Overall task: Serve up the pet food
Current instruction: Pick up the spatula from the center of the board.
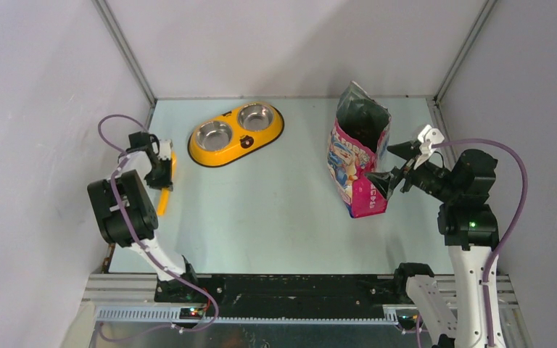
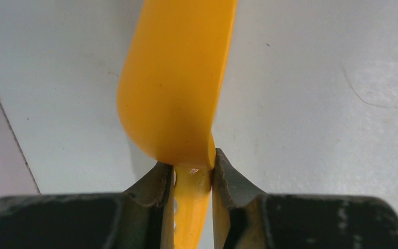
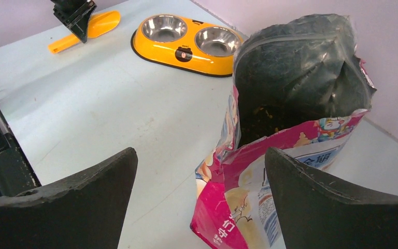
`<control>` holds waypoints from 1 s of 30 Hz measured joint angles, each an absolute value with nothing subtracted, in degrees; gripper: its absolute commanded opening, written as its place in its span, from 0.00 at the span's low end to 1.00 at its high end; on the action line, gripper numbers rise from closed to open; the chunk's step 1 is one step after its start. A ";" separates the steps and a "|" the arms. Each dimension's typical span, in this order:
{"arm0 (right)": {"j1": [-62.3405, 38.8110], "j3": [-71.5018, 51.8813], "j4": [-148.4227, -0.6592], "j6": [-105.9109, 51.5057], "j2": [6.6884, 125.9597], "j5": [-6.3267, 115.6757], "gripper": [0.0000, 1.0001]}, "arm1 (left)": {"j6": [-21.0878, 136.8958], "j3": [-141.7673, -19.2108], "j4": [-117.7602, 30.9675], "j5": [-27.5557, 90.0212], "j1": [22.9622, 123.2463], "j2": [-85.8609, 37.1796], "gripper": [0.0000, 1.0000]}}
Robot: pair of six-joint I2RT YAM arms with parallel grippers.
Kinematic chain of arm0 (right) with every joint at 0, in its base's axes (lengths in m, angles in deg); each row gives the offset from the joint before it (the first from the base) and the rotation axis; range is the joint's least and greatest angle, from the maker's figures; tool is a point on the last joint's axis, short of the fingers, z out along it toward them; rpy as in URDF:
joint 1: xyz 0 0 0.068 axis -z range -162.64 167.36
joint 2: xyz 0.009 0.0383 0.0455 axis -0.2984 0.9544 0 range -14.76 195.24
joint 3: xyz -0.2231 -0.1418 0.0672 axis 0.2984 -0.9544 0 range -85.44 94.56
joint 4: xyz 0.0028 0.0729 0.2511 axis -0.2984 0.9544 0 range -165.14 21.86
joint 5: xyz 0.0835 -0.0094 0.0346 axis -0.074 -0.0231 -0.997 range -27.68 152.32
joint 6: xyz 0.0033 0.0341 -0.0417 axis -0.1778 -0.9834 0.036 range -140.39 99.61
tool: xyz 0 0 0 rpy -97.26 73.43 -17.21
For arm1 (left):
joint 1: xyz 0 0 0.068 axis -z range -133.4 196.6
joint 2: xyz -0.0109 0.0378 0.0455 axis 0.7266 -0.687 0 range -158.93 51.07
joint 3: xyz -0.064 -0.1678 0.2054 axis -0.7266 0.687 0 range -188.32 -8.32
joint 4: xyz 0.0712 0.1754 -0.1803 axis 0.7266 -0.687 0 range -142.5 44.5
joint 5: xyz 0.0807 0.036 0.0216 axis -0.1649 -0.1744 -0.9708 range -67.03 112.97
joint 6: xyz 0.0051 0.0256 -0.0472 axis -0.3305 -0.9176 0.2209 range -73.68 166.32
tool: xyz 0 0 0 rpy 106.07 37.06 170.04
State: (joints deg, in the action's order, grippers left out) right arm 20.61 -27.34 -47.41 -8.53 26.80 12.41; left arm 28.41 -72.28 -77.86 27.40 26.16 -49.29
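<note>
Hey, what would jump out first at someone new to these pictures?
The open blue-and-pink pouch standing on the right, with the right gripper open beside it. Then the yellow double feeder at the far middle, and the orange scoop pinched by the left gripper at the left edge.

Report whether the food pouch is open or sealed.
Open. The pouch stands upright with its top spread wide, and the right wrist view looks past the dark lining to kibble inside.
</note>
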 measured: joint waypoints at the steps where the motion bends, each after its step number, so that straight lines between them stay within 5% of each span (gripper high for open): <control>1: 20.32 -27.36 -47.74 -8.86 26.80 12.41 0.95 | 28.39 -71.78 -78.06 28.14 26.16 -47.98 0.00; 9: 17.11 -26.79 -50.32 -10.69 28.57 11.95 0.94 | 24.85 -69.49 -82.91 36.03 28.56 -28.72 0.00; 17: 5.68 -20.34 -42.97 -1.49 36.27 9.85 0.94 | 18.51 -69.60 -92.28 46.24 43.69 -12.64 0.00; 30: -9.77 -20.72 -40.66 13.06 44.49 11.27 0.97 | 8.48 -78.49 -107.69 63.94 68.76 -15.11 0.00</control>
